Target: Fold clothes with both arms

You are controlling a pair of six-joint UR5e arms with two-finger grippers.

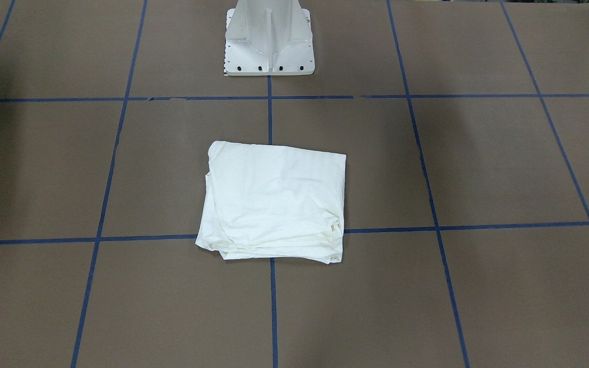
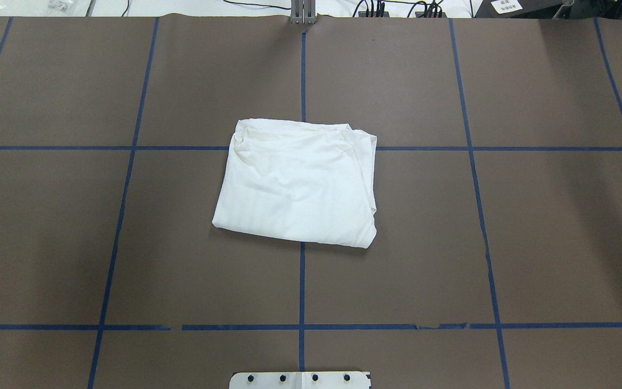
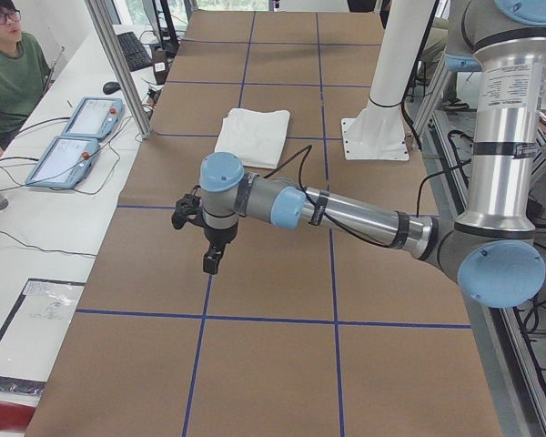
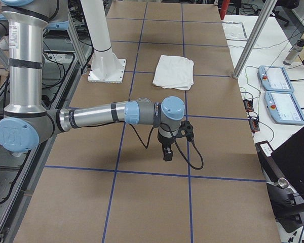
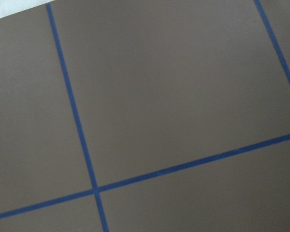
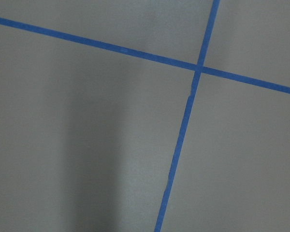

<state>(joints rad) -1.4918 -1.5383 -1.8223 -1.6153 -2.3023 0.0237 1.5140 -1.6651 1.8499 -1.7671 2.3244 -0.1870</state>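
Observation:
The white T-shirt lies folded into a compact rectangle at the table's middle, plain side up, its print, collar and label hidden. It also shows in the front view, the left side view and the right side view. My left gripper hangs over bare table far to the shirt's left, holding nothing; I cannot tell whether it is open or shut. My right gripper hangs over bare table far to the shirt's right, holding nothing; I cannot tell its state either. Both wrist views show only table.
The brown table carries a grid of blue tape lines. The white pedestal base stands at the robot's edge. An operator sits beside two teach pendants off the far side; the same two pendants show in the right side view.

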